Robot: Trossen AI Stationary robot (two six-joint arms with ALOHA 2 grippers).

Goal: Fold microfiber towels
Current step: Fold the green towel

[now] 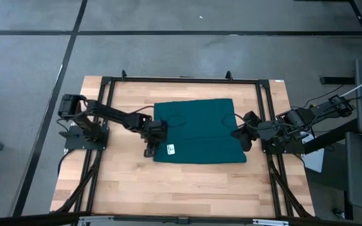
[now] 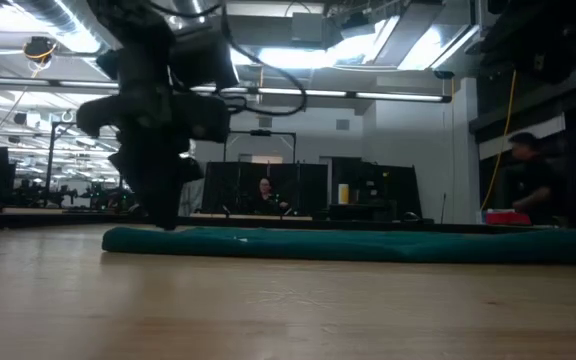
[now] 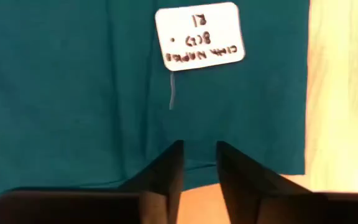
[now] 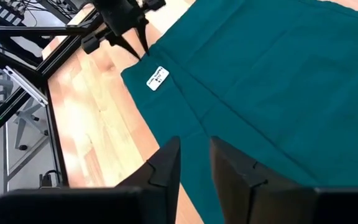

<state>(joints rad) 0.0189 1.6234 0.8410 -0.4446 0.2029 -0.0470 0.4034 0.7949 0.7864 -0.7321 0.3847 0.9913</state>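
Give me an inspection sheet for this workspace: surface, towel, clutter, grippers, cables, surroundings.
Surface: light wooden table inside a black frame.
Job's things: teal towel lies flat mid-table; white label near one edge.
Clutter: nothing seen.
Grippers: left gripper at the towel's left edge, fingers slightly apart, nothing between them; right gripper above the towel's right edge, fingers slightly apart, empty.
Cables: black cables run from the right arm off the table.
Surroundings: grey floor; a seated person and a standing person behind the table.

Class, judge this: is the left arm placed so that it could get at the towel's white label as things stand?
Probably yes. The left gripper hangs at the towel edge, and the label lies uncovered just ahead of its fingers, with nothing between.
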